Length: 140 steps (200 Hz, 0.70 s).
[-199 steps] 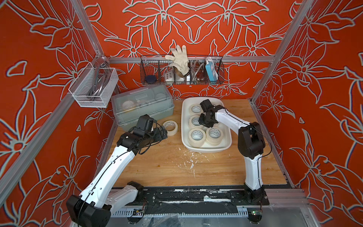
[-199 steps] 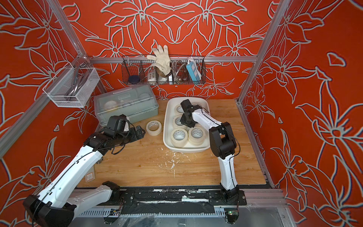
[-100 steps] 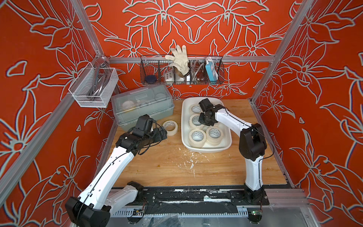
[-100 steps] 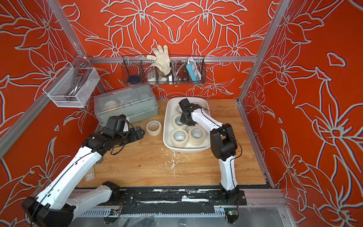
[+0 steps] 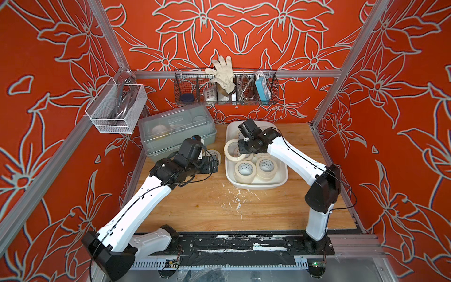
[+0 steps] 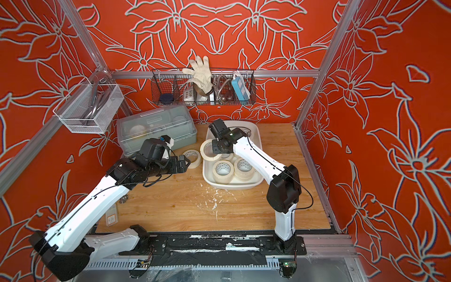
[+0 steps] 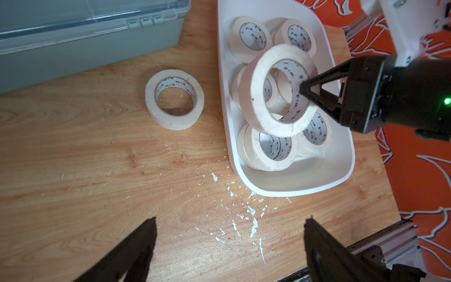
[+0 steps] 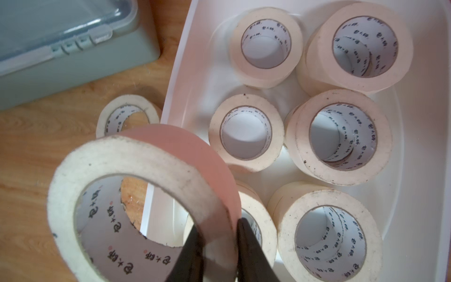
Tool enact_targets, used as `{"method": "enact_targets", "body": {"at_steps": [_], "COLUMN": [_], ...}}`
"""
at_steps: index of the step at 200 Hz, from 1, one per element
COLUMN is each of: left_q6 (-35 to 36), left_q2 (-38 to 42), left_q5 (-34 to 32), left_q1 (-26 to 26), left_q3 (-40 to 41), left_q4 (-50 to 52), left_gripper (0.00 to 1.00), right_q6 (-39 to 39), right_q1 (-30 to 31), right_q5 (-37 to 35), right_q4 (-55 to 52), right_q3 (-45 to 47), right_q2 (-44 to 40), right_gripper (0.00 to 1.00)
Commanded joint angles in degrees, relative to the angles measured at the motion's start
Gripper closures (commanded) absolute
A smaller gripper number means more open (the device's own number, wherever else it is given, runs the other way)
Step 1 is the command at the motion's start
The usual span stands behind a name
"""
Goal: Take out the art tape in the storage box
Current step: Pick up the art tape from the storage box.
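White links [image 5: 136,210], black joints [image 5: 322,190], thin black cables [image 5: 303,161], black fingers [image 7: 136,251]

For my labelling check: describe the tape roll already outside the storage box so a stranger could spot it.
On the wooden table, find the white storage box and the grey-green lidded box beside it. Near that box's corner, a cream tape roll lies flat on bare wood, the only one neither inside the storage box nor held by the right gripper.
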<state>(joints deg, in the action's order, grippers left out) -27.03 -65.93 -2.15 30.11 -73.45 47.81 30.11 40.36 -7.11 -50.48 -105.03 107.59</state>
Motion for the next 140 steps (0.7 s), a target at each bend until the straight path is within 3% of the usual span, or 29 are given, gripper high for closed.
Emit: {"method": "enact_targets", "body": {"at_steps": [1,94,140], "left_q6": [2.56,4.73,4.00], "left_q2": [-1.94,-11.36,-16.47], "left_q5": [-2.24,-1.56,1.32], "left_q1": [1.72,3.29,3.44], "left_q3": [-2.08,-5.69,-7.41], "left_q4": [2.10,0.68,-1.82], "left_gripper": [0.09,0.18,0.28], "right_q6": [-3.52,-2.87,-2.20], "right_q1": [1.32,3.53,3.69], "right_q5": [1.05,5.82,7.05], "right_q4": [-1.60,1.92,3.20], "right_q3": [0.53,8.28,10.88], "right_q2": [-3.04,-8.04,-9.32], "right_gripper": [0.93,0.94,0.95]}}
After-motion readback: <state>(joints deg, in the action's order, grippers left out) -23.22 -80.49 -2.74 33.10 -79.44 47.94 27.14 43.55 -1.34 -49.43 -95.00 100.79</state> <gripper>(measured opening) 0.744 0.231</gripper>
